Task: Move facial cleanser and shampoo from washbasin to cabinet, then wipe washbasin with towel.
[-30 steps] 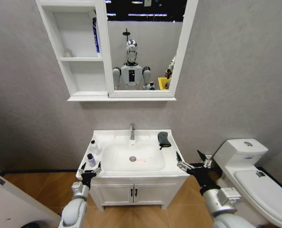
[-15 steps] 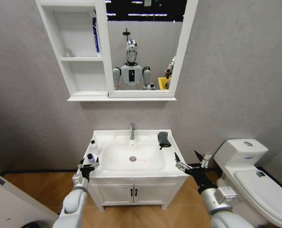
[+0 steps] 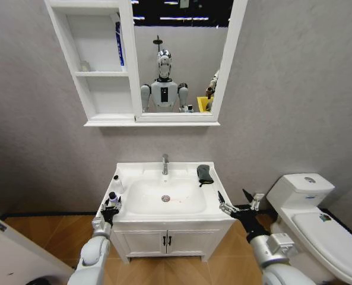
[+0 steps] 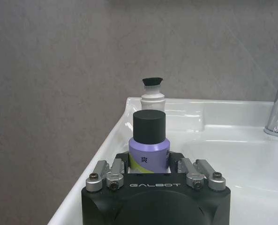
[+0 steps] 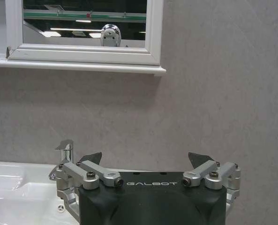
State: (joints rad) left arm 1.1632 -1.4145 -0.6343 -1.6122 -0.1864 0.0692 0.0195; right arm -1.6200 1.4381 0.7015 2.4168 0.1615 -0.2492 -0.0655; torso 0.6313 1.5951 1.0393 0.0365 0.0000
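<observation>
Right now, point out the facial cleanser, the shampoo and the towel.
facial cleanser (image 4: 149,154), left wrist view, on its purple label below the black cap.
shampoo (image 4: 153,97), left wrist view, on its white neck behind the cleanser.
towel (image 3: 205,174), head view, on the middle of the dark cloth.

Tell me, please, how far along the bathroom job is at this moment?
Nothing is finished. The left gripper has its fingers around the facial cleanser on the washbasin rim. The shampoo remains there, the towel lies unused, and the cabinet awaits both bottles. The right gripper waits open.
</observation>
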